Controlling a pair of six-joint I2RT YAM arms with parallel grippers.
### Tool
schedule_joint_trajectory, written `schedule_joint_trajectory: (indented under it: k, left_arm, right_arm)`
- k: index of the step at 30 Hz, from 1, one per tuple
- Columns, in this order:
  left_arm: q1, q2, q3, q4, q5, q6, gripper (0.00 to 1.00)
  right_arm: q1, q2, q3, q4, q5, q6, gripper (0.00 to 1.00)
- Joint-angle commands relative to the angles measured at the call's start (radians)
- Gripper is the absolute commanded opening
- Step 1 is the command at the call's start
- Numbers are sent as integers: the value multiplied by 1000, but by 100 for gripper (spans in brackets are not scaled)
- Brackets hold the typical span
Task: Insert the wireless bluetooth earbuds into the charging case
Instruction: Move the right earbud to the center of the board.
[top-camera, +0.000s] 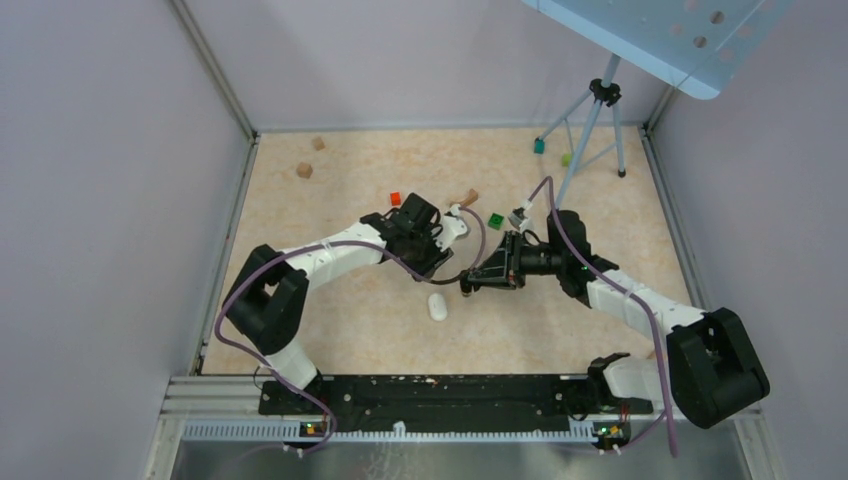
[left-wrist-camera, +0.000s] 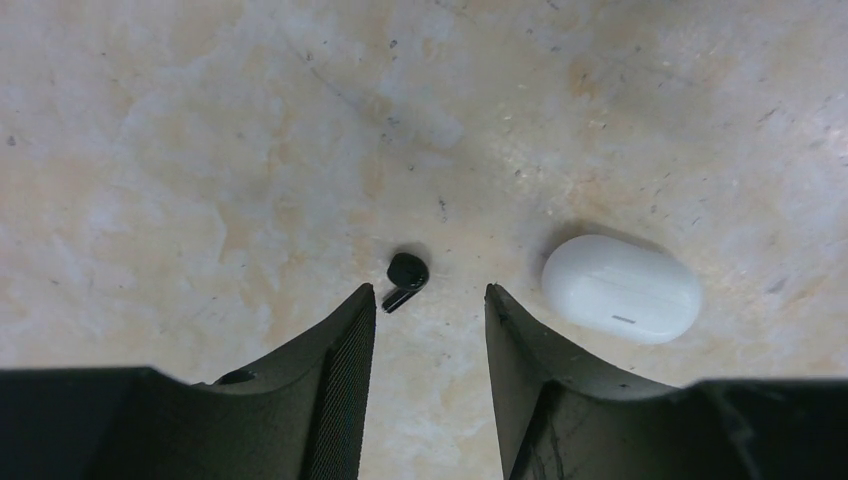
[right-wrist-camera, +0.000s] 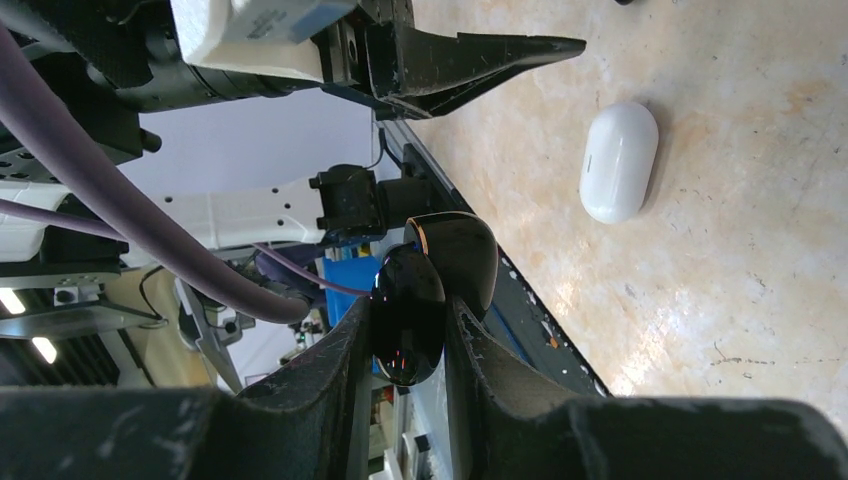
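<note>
The left gripper (left-wrist-camera: 430, 295) points down at a slant at the tabletop (left-wrist-camera: 200, 150). Its jaws are apart and grip nothing, placed to straddle 1 black earbud (left-wrist-camera: 405, 280) that lies loose just off the fingertips at 11 o'clock, nearer the finger at 9 o'clock. A closed white earbud case (left-wrist-camera: 620, 288) rests at 3 o'clock, apart from both. The right gripper (right-wrist-camera: 408, 315) is clamped on a glossy black charging case (right-wrist-camera: 455, 255), its lid apparently hinged open. It holds the case above the table near the left gripper, likely so the earbud can go straight in once picked up.
</note>
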Motion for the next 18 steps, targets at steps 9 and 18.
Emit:
schedule_joint_trajectory:
  k: [9,18]
  left_arm:
    - [1,-91,-82,13,30,326,47]
    - [2,-41,-69,-3,33,399,47]
  right_arm:
    - [-4,24,31,43,-45,-7,0]
    - [-4,46,65,9,-63,-21,0]
